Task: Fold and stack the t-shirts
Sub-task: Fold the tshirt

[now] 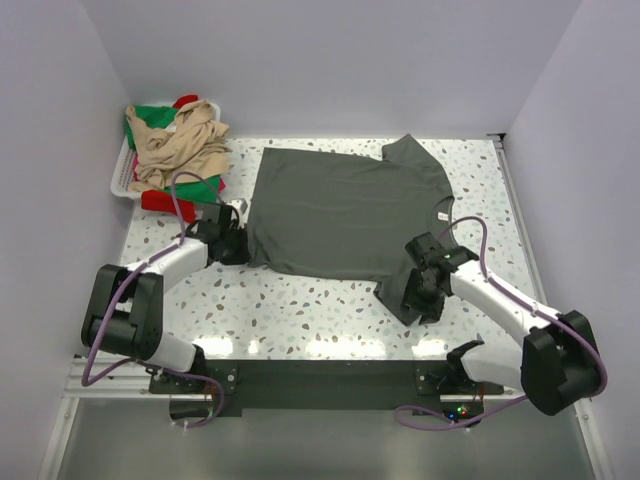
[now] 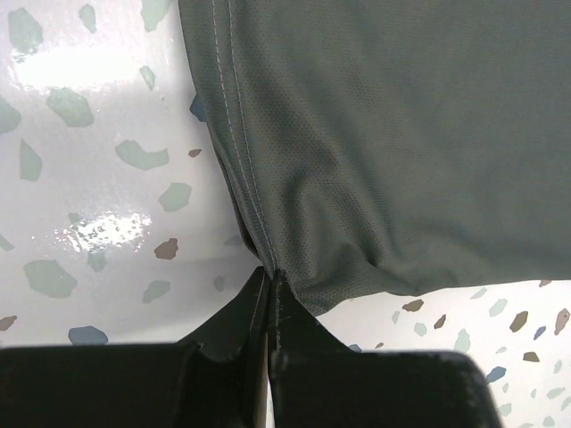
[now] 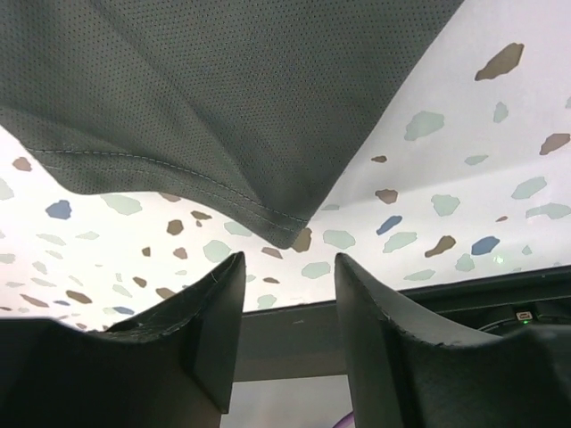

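While my left hand (image 1: 232, 243) is closed tight on the grey shirt (image 1: 345, 215), my right hand (image 1: 420, 285) is open and holds nothing. The shirt lies spread flat on the speckled surface (image 1: 300, 310) between my two hands, its bottom edge towards my left hand and its neck, with a small white label (image 1: 441, 214), towards my right.

From my left wrist I see the two fingers (image 2: 232, 321) of that hand (image 2: 269, 276) pressed together with no gap. The corner of the stitched hem (image 2: 236, 134) is pinched at their tips, and the cloth (image 2: 384, 134) puckers there before spreading out ahead of the hand.

From my right wrist the fingers (image 3: 214, 303) of that hand (image 3: 287, 263) stand well apart. The corner of the near sleeve (image 3: 268, 214) hangs just ahead of the gap between them. I cannot tell whether it touches either finger.

Beyond my left hand, at the far corner of the surface, sits a white basket (image 1: 118, 175). A crumpled beige shirt (image 1: 180, 145) is heaped on top of it, a green shirt (image 1: 150, 118) lies behind that, and a red shirt (image 1: 165, 200) spills over its near side.
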{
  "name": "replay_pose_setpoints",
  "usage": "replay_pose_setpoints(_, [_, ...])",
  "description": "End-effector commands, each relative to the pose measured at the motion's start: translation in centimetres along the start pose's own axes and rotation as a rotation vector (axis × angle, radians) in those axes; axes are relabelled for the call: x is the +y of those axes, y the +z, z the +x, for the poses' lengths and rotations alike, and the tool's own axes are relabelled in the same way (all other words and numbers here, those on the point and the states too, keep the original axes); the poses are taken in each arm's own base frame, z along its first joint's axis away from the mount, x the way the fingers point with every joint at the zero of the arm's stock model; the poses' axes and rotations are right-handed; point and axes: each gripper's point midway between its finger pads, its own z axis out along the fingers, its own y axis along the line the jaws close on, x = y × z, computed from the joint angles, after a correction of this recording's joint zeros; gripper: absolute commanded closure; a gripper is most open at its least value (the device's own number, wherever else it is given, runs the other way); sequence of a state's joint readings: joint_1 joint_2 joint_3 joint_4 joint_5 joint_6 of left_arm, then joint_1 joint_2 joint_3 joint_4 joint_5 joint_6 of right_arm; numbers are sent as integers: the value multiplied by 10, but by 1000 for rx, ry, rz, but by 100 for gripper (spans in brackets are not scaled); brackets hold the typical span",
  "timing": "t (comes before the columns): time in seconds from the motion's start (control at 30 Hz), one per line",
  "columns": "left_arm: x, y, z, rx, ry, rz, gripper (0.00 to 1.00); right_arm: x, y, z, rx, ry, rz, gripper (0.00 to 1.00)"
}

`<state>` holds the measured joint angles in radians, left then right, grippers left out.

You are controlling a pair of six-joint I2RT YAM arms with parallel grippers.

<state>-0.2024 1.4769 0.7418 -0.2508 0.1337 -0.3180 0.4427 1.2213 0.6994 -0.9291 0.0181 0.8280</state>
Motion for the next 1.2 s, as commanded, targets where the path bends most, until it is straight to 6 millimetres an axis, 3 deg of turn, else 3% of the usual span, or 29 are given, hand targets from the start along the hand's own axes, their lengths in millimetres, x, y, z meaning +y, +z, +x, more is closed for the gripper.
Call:
replay_pose_setpoints(0.0, [-5,-3,-6,-30,33,43,100,-5,-3,-2,-38,62,11,53])
replay_pose_setpoints(0.9, [3,-16,8,-16,25,10,100,-6,40,-9,-37,32,62,69])
replay_pose_setpoints(1.0, [5,-17,12,-7,11,2,100,-3,40,-11,-44,25,50,78])
replay_pose_setpoints(1.17, [10,-20,20,16,-19,-30,100,-6,24,-8,-23,8,57,98])
